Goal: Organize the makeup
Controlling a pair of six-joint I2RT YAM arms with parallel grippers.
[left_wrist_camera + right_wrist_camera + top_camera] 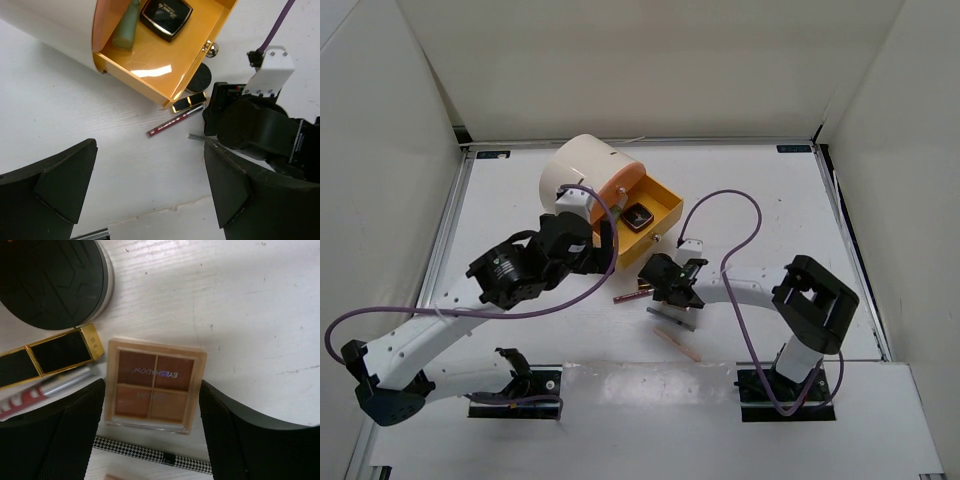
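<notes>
A square rose-gold eyeshadow compact (154, 385) lies flat on the table. My right gripper (152, 386) stands over it with a finger against each of its sides. Beside it are a black round compact (50, 280), a gold-and-black lipstick case (50, 357), a red pencil (30, 397) and a houndstooth pencil (155, 455). The orange drawer (165, 65) holds a black square compact (166, 15) and a mint tube (127, 27). My left gripper (150, 185) hangs open and empty over bare table below the drawer. From above, the right gripper (672, 290) is just below the drawer's corner.
The big cream cylinder (582, 170) stands at the back centre with its drawer (665, 195) pulled out to the right. A peach pencil (678, 343) lies near the front. The right arm's purple cable (740, 260) loops over the table. White walls enclose the table.
</notes>
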